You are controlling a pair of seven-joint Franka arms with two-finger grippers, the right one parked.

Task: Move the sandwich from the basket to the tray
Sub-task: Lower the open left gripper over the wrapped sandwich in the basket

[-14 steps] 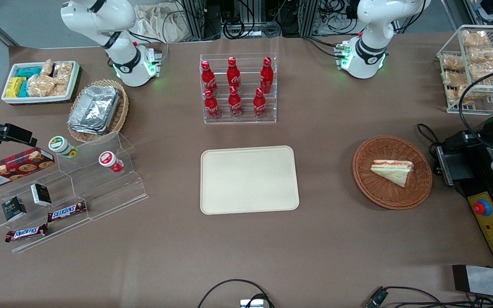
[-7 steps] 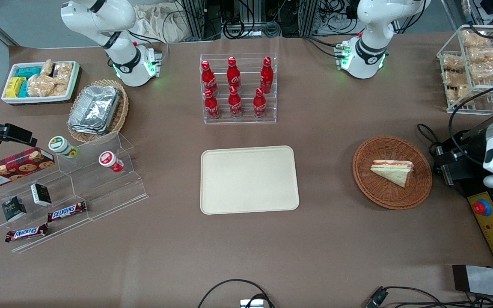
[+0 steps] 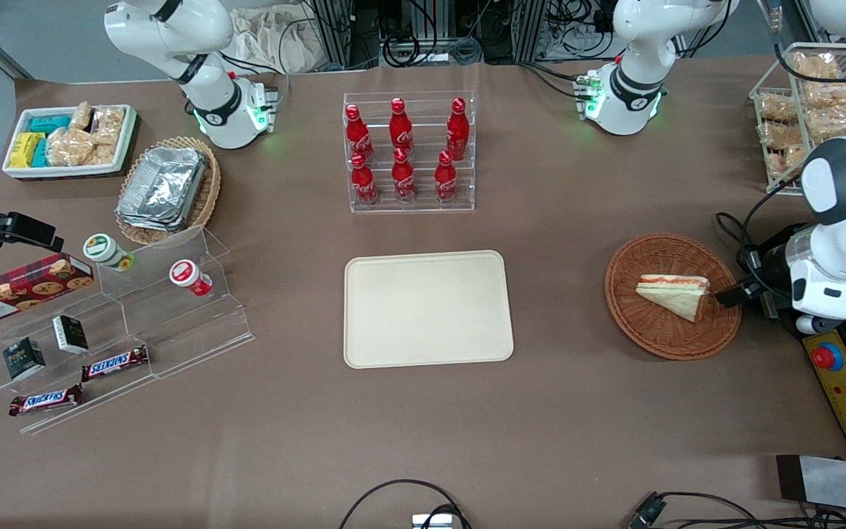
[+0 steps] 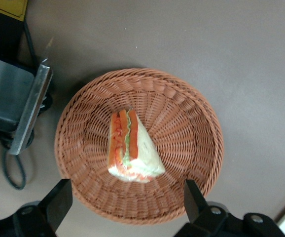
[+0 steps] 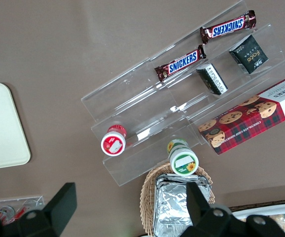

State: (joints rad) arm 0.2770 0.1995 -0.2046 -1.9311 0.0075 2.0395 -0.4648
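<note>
- The fingers (image 4: 59, 202) of the left arm's gripper (image 4: 125, 202) are spread wide open and hold nothing; in the wrist view one fingertip shows over each edge of the basket (image 4: 192, 133), with the sandwich (image 4: 132, 148) lying between them but not touched.
- In the front view the gripper (image 3: 733, 295) hangs at the 3 o'clock rim of the basket (image 3: 658, 323), on the side toward the working arm's end of the table (image 3: 577, 426); a dark fingertip sits just beside the sandwich's blunt end.
- The sandwich (image 3: 674, 292) lies flat near the middle of the round reddish-brown basket, a pale wedge with its red-orange and green filling edge at about 12 o'clock in the front view.
- The tray (image 3: 429, 308) sits at the table's middle, at 9 o'clock from the basket and well apart from it, with nothing on it.
- A clear rack of red bottles (image 3: 402, 150) stands at 12 o'clock from the tray, farther from the front camera.
- Toward the parked arm's end lie a tan oval basket with foil containers (image 3: 166, 187), a white bin of snack packets (image 3: 70, 139), and a clear stepped stand (image 3: 173, 316) with chocolate bars (image 3: 114, 362) and small tubs (image 3: 189, 277).
</note>
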